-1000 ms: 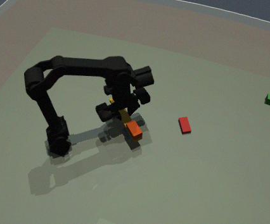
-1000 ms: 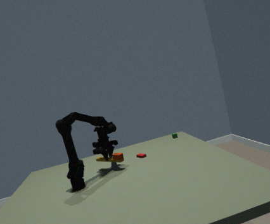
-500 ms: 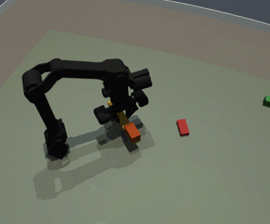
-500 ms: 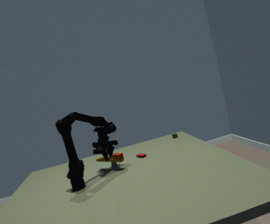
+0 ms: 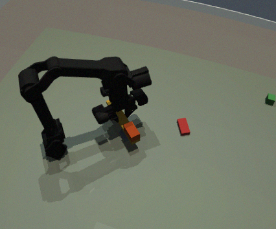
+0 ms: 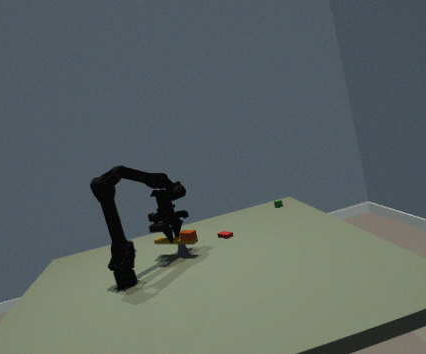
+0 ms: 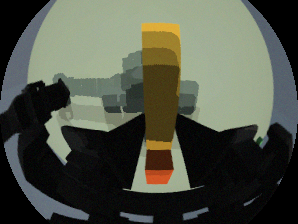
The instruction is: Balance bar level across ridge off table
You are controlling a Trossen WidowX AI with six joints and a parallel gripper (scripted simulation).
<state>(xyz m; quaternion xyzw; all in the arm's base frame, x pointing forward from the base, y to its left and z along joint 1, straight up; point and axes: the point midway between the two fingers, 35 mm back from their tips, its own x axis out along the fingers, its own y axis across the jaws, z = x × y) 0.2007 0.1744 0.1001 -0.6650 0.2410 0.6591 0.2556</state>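
Observation:
The yellow bar (image 5: 122, 118) (image 6: 162, 241) (image 7: 161, 95) looks about level and clear of the table, with an orange block (image 5: 131, 130) (image 6: 188, 235) (image 7: 159, 176) on one end. My gripper (image 6: 175, 240) (image 7: 160, 116) is shut on the bar, with one finger on each side, nearer the block than the far end. The blue-grey ridge (image 6: 183, 251) stands on the table under the bar, towards the block end. Its top meets the bar's underside in the exterior view; whether it bears the bar I cannot tell. The ridge is mostly hidden in the top view and hidden in the wrist view.
A flat red block (image 5: 183, 126) (image 6: 225, 234) lies on the table (image 5: 212, 181) (image 6: 277, 295), off the block end of the bar. A small green cube (image 5: 270, 99) (image 6: 278, 203) lies farther off, near the table's far corner.

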